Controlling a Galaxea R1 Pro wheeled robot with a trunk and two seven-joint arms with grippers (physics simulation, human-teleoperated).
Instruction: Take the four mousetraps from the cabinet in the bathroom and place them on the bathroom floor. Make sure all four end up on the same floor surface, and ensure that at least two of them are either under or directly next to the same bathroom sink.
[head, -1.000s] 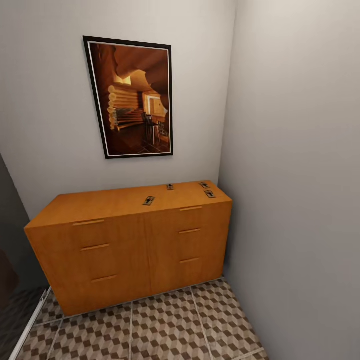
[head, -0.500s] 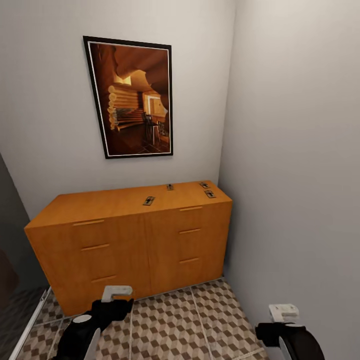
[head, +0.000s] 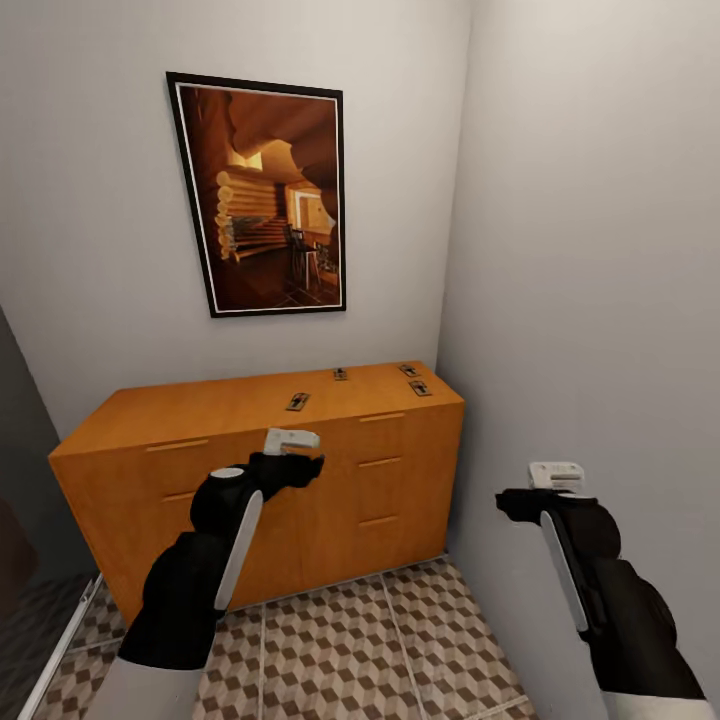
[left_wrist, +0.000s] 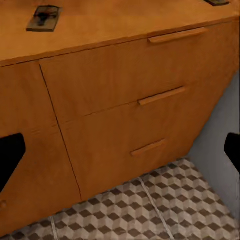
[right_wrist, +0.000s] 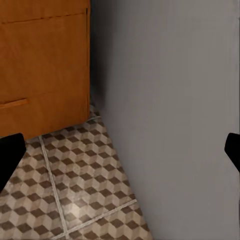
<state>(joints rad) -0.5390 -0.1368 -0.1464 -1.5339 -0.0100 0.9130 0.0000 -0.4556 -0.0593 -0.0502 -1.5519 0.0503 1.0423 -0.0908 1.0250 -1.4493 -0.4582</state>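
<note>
Four mousetraps (head: 298, 402) atop cabinet (head: 250, 500); left tool (left_wrist: 120, 150) & right tool (right_wrist: 120, 150) wide open, empty.

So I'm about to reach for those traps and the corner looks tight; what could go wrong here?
The right gripper hangs close to the side wall, so a swing may scrape it. The mousetraps are small and flat on the cabinet top; wide-open fingers might push one instead of gripping it.

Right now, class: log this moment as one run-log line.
phase: approach | mousetraps: four on cabinet top | left gripper: open, empty | right gripper: open, empty
</note>
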